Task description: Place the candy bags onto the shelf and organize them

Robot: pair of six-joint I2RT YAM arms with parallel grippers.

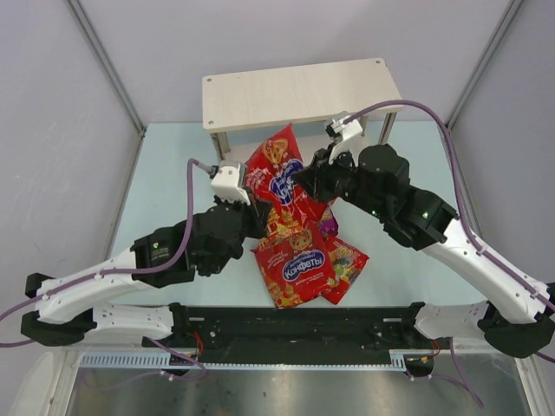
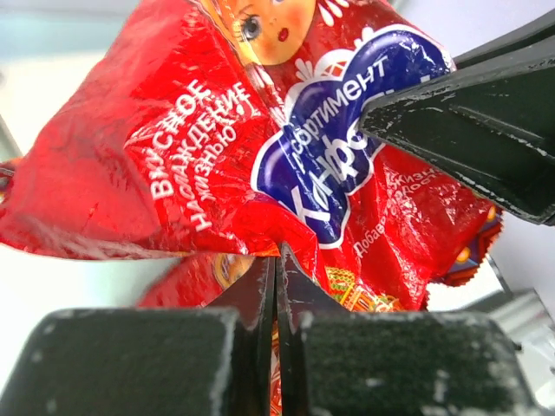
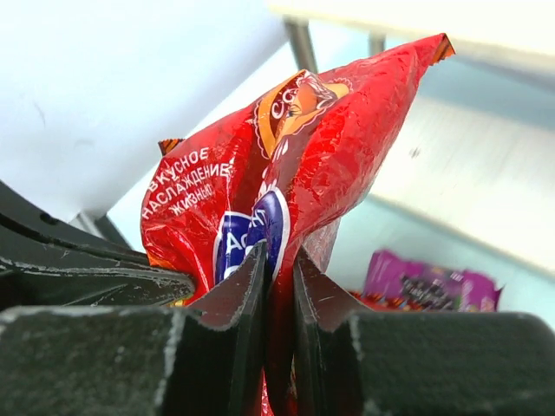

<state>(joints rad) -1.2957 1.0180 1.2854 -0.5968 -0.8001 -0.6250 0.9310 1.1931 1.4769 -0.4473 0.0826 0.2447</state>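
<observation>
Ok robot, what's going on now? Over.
Left fingers and right fingers shut on large red candy bag, held up near shelf. Three bags on table. Path clear.

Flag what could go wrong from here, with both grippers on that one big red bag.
1. The left gripper pinches only the thin left edge of the lifted red bag, so the bag may slip out.
2. The right gripper clamps the same bag, so uneven arm motion could stretch or tear it.
3. The bag's top corner sits close to the shelf and might catch its front edge.
</observation>
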